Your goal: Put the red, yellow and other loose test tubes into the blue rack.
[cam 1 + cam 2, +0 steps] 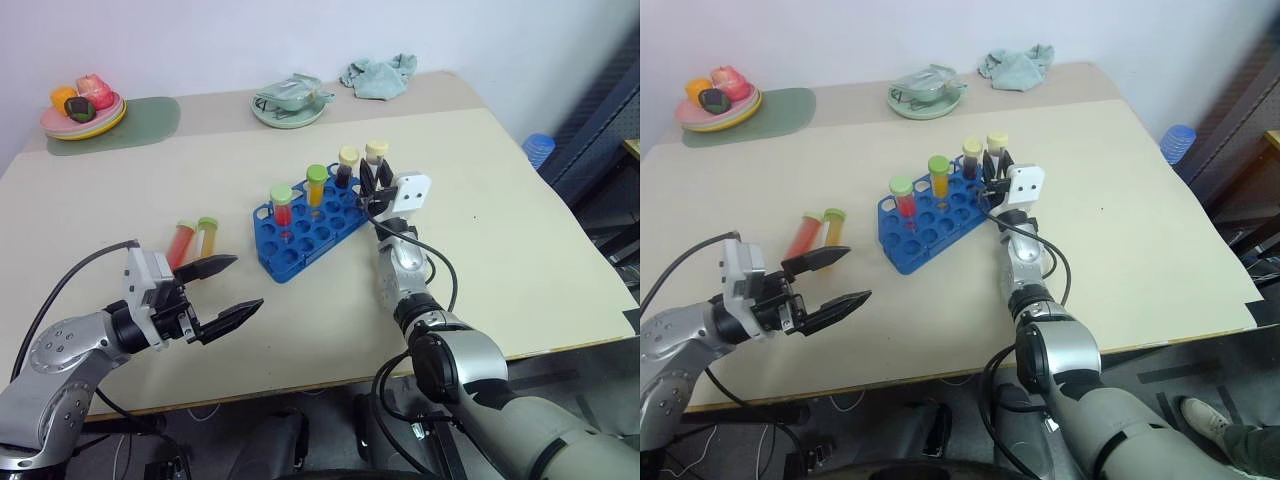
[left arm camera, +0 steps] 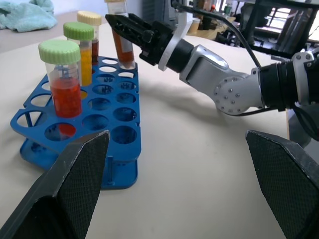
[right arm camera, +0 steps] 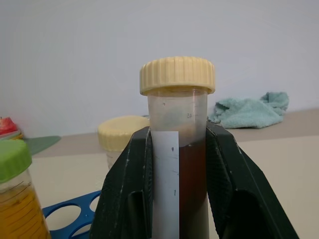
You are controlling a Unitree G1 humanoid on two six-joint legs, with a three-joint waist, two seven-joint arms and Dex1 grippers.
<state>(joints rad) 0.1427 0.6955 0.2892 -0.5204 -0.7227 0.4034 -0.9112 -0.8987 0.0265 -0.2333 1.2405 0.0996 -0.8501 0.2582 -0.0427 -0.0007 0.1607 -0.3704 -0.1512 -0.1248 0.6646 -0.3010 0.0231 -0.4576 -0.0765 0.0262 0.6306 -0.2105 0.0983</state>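
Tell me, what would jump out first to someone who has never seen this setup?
Probably the blue rack mid-table, with four capped tubes standing along its far side. The right gripper is shut on the brown tube at the rack's far right corner. Two loose tubes, red and yellow-orange, lie on the table left of the rack, just beyond the open left gripper.

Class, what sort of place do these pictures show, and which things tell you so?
Probably a robot test room staged as a lab bench: capped test tubes in a blue rack on a plain table, toy food plates behind.
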